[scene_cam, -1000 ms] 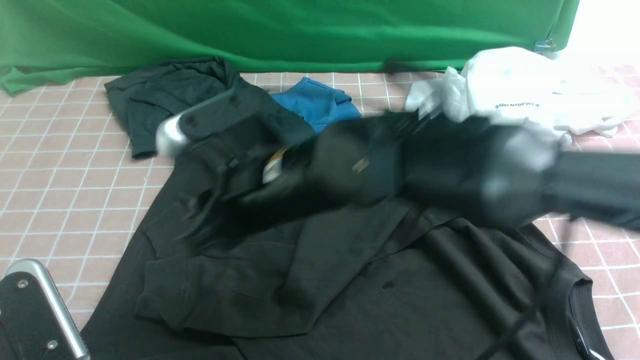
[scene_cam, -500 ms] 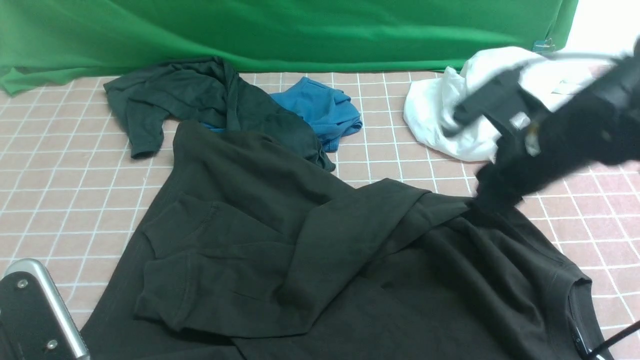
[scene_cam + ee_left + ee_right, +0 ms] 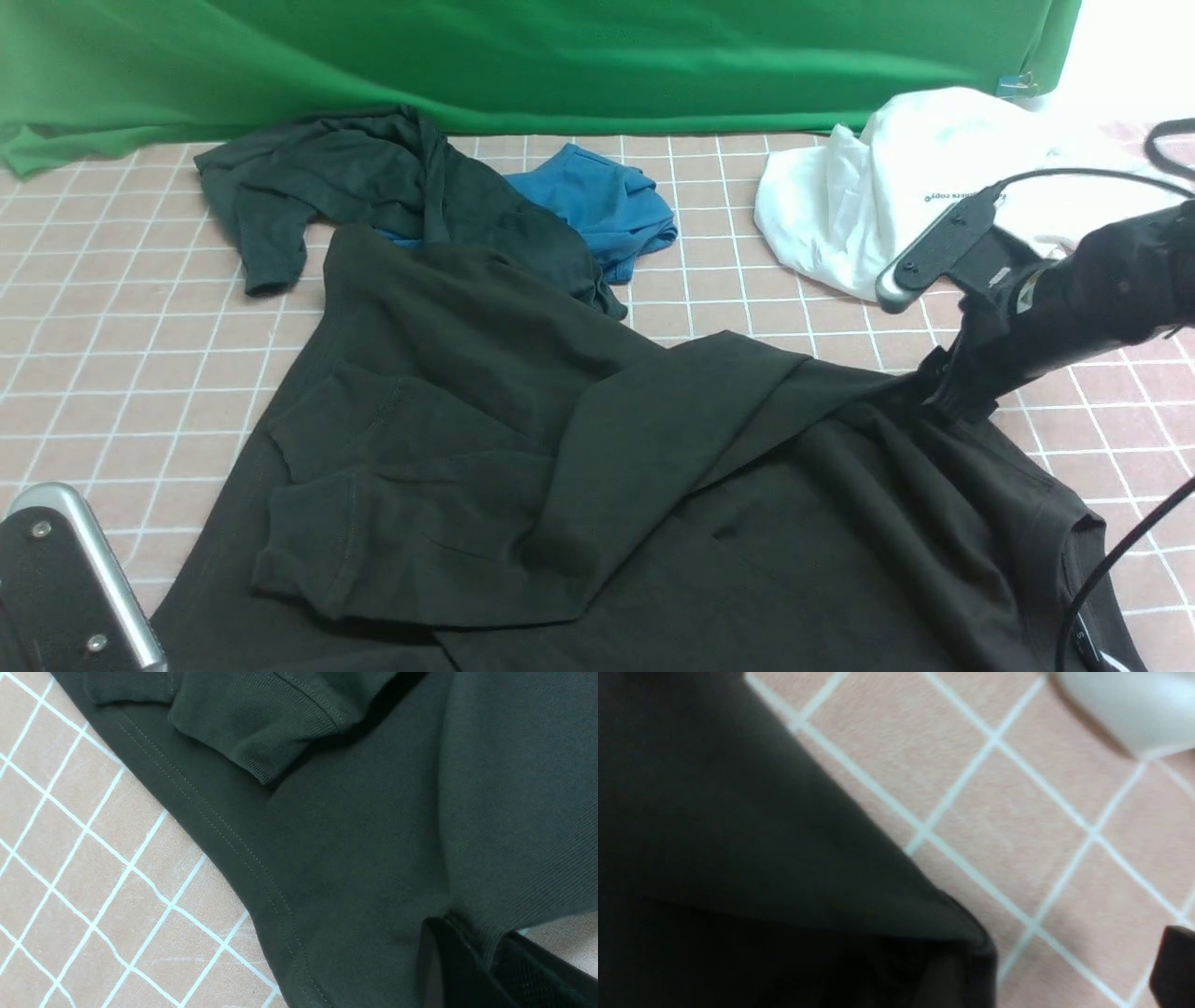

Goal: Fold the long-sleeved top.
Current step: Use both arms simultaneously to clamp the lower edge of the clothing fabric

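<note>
On the pink checked table [image 3: 121, 373], the long-sleeved top [image 3: 523, 373] lies spread out, one sleeve folded across it. The left gripper [image 3: 483, 959] pinches its cloth tight. The right gripper [image 3: 952, 397] rests at the top's right-hand edge with its jaws wide apart.

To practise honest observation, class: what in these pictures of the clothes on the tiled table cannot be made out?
Right pincer: front view, tips lost against the brownish-black knit long-sleeved top; right wrist view blurred. Grip unclear.
Crumpled white tee: print too small, front view.
Blue crumpled cloth: front view, partly under the greenish-black shirt.
Top's near hem: cut off by front view's bottom edge.
</note>
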`<state>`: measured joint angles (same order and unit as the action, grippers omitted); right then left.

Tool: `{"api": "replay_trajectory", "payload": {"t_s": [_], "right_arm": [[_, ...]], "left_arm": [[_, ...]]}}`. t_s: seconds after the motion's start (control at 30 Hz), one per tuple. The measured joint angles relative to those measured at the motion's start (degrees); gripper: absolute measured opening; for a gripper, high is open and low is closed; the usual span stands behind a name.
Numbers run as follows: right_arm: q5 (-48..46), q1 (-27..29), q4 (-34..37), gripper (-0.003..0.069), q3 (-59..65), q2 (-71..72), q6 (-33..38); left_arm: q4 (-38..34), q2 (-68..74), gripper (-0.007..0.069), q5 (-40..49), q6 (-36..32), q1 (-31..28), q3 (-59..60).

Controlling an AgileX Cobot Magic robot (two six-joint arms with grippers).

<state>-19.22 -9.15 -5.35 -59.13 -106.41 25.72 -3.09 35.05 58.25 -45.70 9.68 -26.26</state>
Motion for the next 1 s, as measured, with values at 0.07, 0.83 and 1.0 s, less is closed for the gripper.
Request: {"api": "replay_trajectory", "payload": {"t_s": [0.07, 0.83, 1.0], "right_arm": [[0.2, -0.5, 0.4, 0.0524, -0.1, -0.2, 1.2], [2.0, -5.2, 1.0, 0.0197, -0.5, -1.6, 4.0], [3.6, -4.8, 1.0, 0.0048, -0.5, -1.5, 4.1]], "left_arm": [[0.2, 0.0, 0.0036, 0.0, 0.0, 0.0, 0.0], [0.2, 0.0, 0.0036, -0.6, 0.0, 0.0, 0.3], [0.3, 0.0, 0.0036, -0.6, 0.0, 0.0, 0.3]]}}
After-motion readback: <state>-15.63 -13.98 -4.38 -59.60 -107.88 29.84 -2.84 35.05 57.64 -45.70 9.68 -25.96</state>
